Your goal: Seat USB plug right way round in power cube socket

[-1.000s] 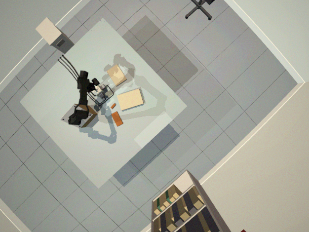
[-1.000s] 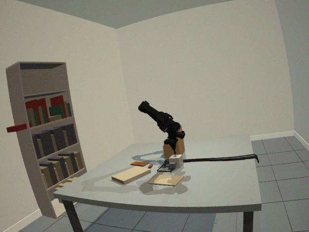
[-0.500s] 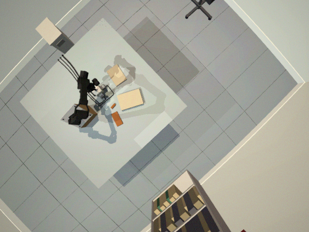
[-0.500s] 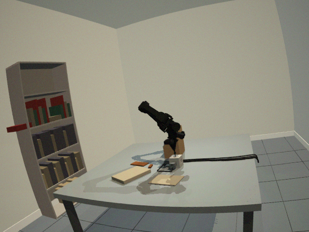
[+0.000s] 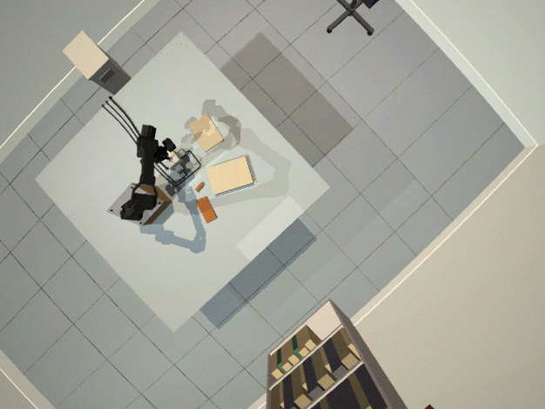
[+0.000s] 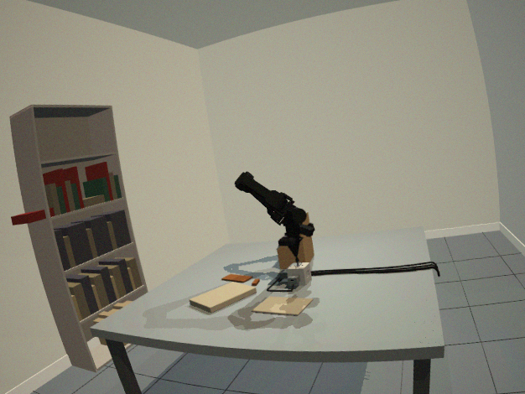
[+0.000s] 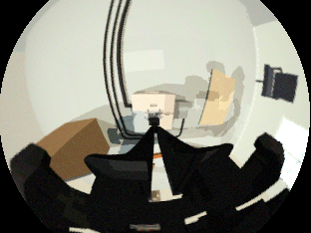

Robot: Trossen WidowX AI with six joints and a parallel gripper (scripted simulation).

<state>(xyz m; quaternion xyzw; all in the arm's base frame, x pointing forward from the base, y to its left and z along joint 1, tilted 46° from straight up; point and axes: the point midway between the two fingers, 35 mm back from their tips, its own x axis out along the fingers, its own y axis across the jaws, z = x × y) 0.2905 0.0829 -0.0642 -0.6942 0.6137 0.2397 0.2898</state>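
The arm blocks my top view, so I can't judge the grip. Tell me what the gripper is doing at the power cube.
Observer: In the wrist view, the gripper is shut on the USB plug, right above the white power cube.
Operator: Give me its angle.
Observer: The exterior view shows it pointing straight down at the cube's top.
Operator: Report any tall neighbours.
Observer: In the exterior view, a brown block close behind the cube stands taller than it.

worktop looking pale grey-blue | arm showing up all black | power cube reading off-white | two flat boards sitting there tan | small slab glowing orange | cables running black | bookshelf grey, red and green books
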